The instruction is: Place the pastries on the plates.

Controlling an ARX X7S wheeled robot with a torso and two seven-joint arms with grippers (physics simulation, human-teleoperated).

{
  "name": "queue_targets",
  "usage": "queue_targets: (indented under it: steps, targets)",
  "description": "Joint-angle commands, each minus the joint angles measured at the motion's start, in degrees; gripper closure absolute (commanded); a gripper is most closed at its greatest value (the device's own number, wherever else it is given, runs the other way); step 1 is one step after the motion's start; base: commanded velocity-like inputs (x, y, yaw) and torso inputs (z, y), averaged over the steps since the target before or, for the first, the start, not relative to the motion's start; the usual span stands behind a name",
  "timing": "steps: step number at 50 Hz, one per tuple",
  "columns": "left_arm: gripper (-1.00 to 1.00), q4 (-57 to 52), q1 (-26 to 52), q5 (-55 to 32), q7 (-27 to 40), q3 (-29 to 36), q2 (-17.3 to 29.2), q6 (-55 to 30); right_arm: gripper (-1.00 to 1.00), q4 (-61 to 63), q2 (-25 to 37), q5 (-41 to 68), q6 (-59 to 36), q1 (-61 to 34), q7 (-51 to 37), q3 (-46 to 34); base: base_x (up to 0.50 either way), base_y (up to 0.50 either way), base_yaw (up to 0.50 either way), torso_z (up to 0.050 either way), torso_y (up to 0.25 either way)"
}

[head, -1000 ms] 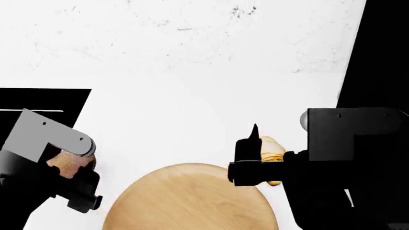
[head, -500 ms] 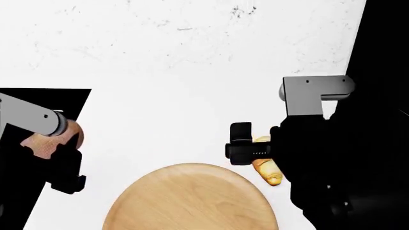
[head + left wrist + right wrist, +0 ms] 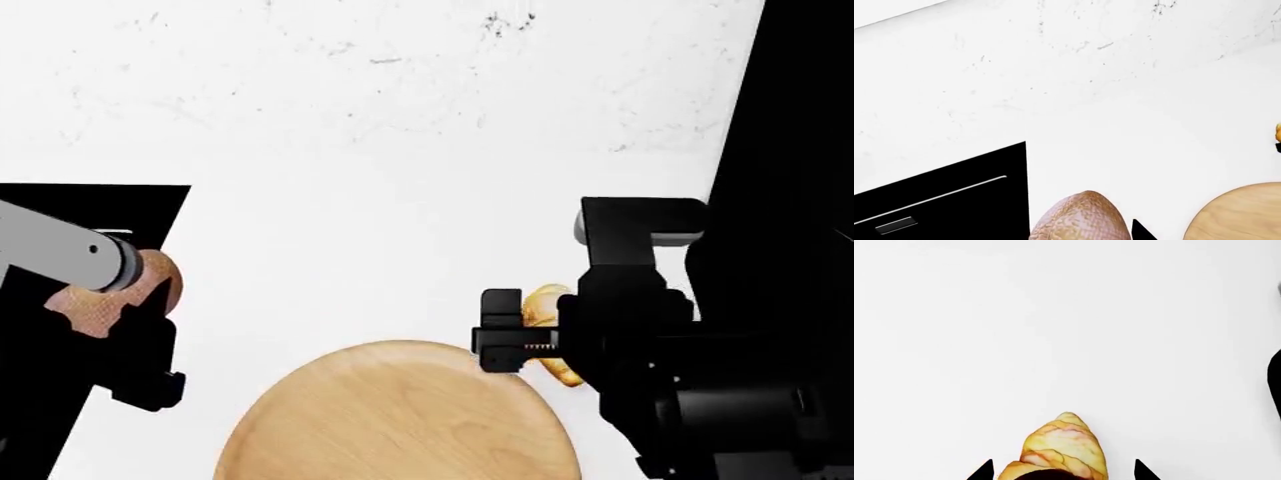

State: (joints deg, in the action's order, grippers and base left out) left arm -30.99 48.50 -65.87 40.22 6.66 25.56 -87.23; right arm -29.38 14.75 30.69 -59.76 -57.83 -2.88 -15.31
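The golden croissant (image 3: 1057,447) lies between the open jaws of the right gripper (image 3: 514,330), its pointed end projecting forward, just beside the rim of the wooden plate (image 3: 400,420). The pinkish dimpled ball (image 3: 1081,217) is clamped in the left gripper (image 3: 134,335), held above the white table (image 3: 374,150), well apart from the plate.

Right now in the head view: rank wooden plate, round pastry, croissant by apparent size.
1. wooden plate, largest by far, though cut off by the frame.
2. round pastry and croissant: unsure, since the arms hide much of both.
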Motion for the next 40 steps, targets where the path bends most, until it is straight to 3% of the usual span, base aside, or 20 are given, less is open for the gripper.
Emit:
queue_targets:
  steps: [1, 2, 3, 10, 17, 25, 32, 40]
  targets:
    - [1.00, 0.1, 0.1, -2.0, 2.4, 0.5, 0.2, 1.1, -1.00, -1.3, 0.2, -1.0, 0.8, -0.2, 0.5, -1.2, 0.00, 0.00, 0.00, 0.000, 0.000]
    - [1.00, 0.0, 0.3, -2.3, 2.6, 0.6, 0.1, 1.0, -1.00, -0.5, 0.3, -1.2, 1.3, -0.1, 0.1, -1.2, 0.00, 0.00, 0.00, 0.000, 0.000]
    - [1.00, 0.1, 0.4, -2.6, 2.9, 0.6, 0.0, 1.0, 1.00, 0.4, 0.4, -1.3, 1.6, 0.0, -0.7, -0.9, 0.00, 0.00, 0.00, 0.000, 0.000]
    - [1.00, -0.5, 1.0, -5.7, 4.1, -0.2, 0.8, 0.5, 1.00, 8.6, 1.5, -1.1, -0.8, -0.8, -3.8, -0.4, 0.00, 0.00, 0.00, 0.000, 0.000]
    - [1.00, -0.4, 3.6, -10.0, 6.3, 0.9, -1.4, -0.1, 1.00, 18.2, 2.0, 0.7, -5.4, -2.3, -6.6, 0.9, 0.00, 0.00, 0.00, 0.000, 0.000]
    - [1.00, -0.6, 9.2, -21.9, 13.7, 5.6, -8.3, -0.9, 1.00, 21.3, 1.8, 1.8, -6.9, -2.9, -7.0, 1.1, 0.00, 0.00, 0.00, 0.000, 0.001]
    - [1.00, 0.2, 11.0, -20.7, 13.8, 11.6, -14.2, 1.4, 1.00, 23.2, 1.6, 2.9, -7.6, -2.9, -7.3, 1.8, 0.00, 0.00, 0.00, 0.000, 0.000]
    - [1.00, -0.4, 11.0, -21.6, 14.4, 14.9, -16.5, 2.7, 1.00, 24.2, 1.6, 3.6, -7.7, -2.6, -7.4, 2.5, 0.00, 0.00, 0.00, 0.000, 0.000]
